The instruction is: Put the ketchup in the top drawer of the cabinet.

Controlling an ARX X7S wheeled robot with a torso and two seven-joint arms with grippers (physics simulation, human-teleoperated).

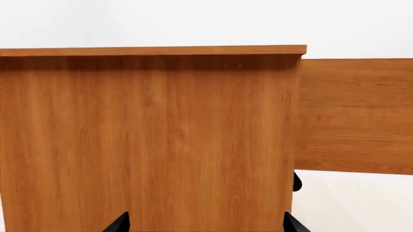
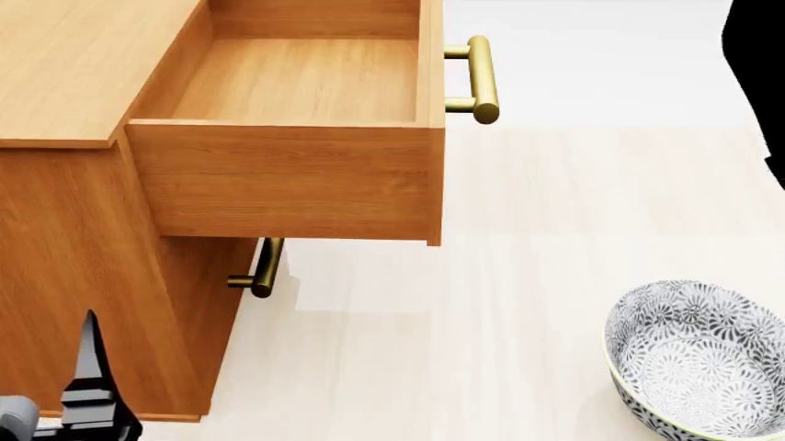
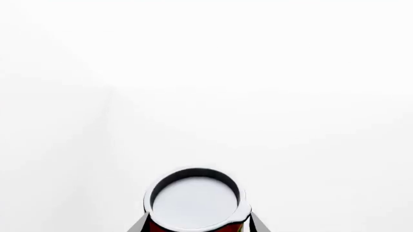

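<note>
Gripping: my right gripper (image 3: 195,228) clamps the ketchup (image 3: 195,200).
Left gripper (image 1: 203,223): spread wide, facing the cabinet (image 1: 148,145).
Top drawer (image 2: 289,179): open, 12 o'clock.

Open top drawer (image 2: 289,179), bowl (image 2: 699,358) nearby.

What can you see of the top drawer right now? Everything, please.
The top drawer is an orange-brown wood-grain box, pulled well out of the cabinet. In the head view its inside is bare wood with nothing in it. A brass bar handle on two short posts sticks out from its front panel. It sits level, overhanging the lower drawer's handle. In the left wrist view its side wall projects past the cabinet's side. No gripper touches it.
</note>
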